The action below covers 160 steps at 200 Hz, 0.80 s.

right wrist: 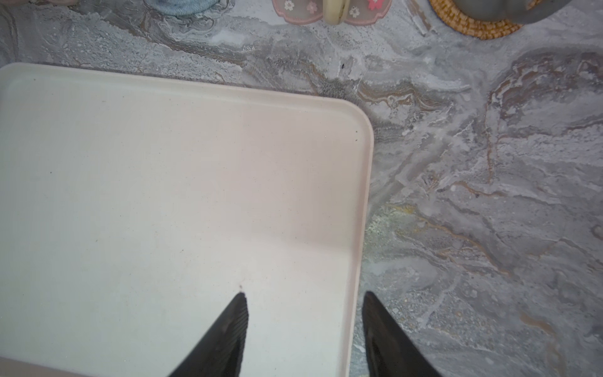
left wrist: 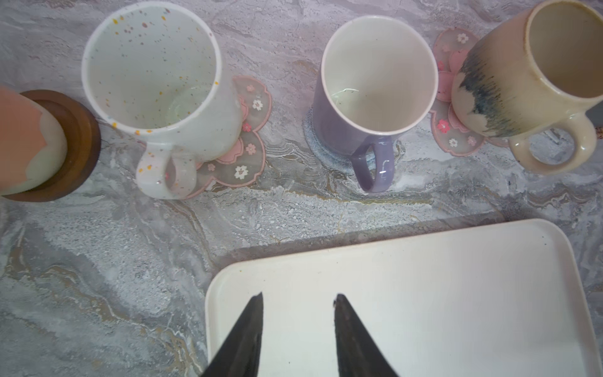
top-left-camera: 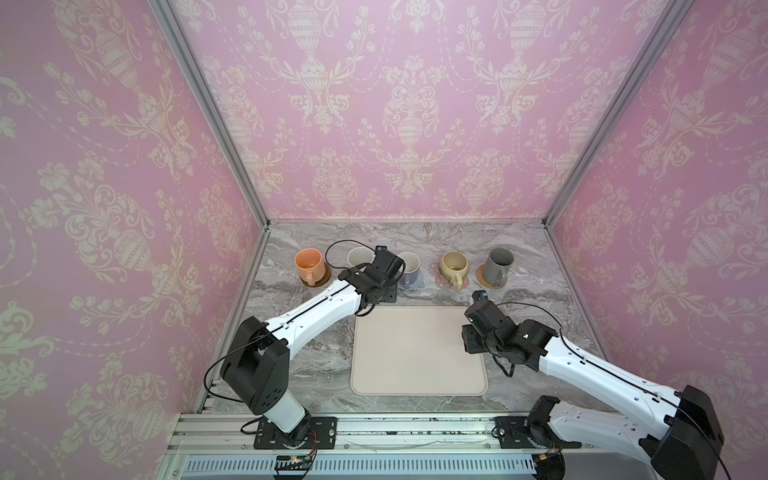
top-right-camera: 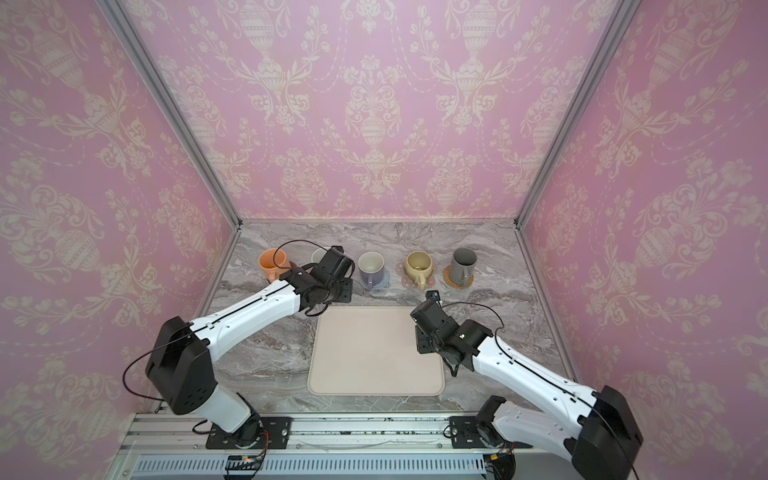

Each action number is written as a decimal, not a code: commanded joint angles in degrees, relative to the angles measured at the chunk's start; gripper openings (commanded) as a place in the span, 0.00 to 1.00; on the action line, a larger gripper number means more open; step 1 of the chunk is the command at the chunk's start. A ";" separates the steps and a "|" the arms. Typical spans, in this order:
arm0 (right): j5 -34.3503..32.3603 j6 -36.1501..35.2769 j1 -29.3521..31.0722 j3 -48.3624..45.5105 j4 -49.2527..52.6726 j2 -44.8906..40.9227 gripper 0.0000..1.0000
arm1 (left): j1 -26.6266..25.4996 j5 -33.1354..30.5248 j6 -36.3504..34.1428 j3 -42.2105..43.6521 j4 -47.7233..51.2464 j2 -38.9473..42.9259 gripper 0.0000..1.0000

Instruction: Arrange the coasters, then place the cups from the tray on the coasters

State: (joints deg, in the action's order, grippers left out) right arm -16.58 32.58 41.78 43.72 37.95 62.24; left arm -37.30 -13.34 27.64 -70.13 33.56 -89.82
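Cups (left wrist: 375, 75) stand on coasters (left wrist: 248, 163); left hand (left wrist: 298, 294) and right hand (right wrist: 305, 293) gape empty above tray's (left wrist: 424, 261) far corners.

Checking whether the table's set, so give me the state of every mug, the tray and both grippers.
orange mug: upright on dark brown coaster.
speckled white mug: upright, empty, on left-hand flower coaster.
lavender mug: upright, empty, on blue crocheted coaster.
beige-yellow mug: upright, empty, on right-hand flower coaster.
dark grey mug: upright on rattan coaster.
tray: bare, no mugs on it.
left gripper: open, holding nothing.
right gripper: open, holding nothing.
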 commanded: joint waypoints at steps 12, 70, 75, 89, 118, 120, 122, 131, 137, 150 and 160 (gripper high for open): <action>-1.88 -5.35 -2.39 2.49 -1.56 1.53 0.60 | 1.53 -6.51 -6.34 5.07 1.97 5.43 0.41; 1.98 -13.93 -10.38 0.34 -10.65 -2.08 0.77 | 4.78 -16.80 -14.30 17.55 -5.13 17.44 0.59; 2.24 -14.28 -11.22 -0.29 -11.37 -2.59 0.78 | 5.30 -17.83 -14.82 18.66 -6.18 18.66 0.62; 3.31 -15.32 -13.92 -2.15 -14.31 -3.98 0.81 | 7.04 -20.11 -16.10 22.33 -9.58 22.18 0.76; 5.07 -16.58 -20.09 -5.08 -18.33 -6.26 0.85 | 11.65 -20.89 -17.09 27.05 -14.48 27.59 0.93; 5.07 -16.58 -20.54 -5.19 -18.39 -6.36 0.85 | 11.97 -20.88 -17.05 27.28 -14.82 27.77 0.94; 5.06 -16.58 -21.02 -5.31 -18.52 -6.52 0.85 | 12.22 -20.90 -17.01 27.42 -15.01 28.06 0.94; 5.07 -16.58 -22.83 -5.86 -18.89 -7.12 0.86 | 13.47 -20.96 -16.68 27.77 -15.88 28.70 0.99; 4.94 -16.66 -24.01 -6.11 -19.16 -7.50 0.87 | 14.22 -20.95 -16.34 27.76 -16.43 28.87 0.99; 3.56 -17.07 -26.05 -7.58 -20.56 -8.73 0.91 | 15.50 -21.42 -15.90 30.43 -18.07 28.72 0.99; 1.05 -17.60 -27.22 -9.27 -22.59 -10.09 0.95 | 16.29 -21.92 -15.69 31.41 -19.90 28.33 0.99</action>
State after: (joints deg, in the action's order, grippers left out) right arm -12.49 17.15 16.93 37.45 20.12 55.42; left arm -22.76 -32.53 12.32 -41.56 18.59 -61.36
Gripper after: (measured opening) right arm 0.909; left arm 0.992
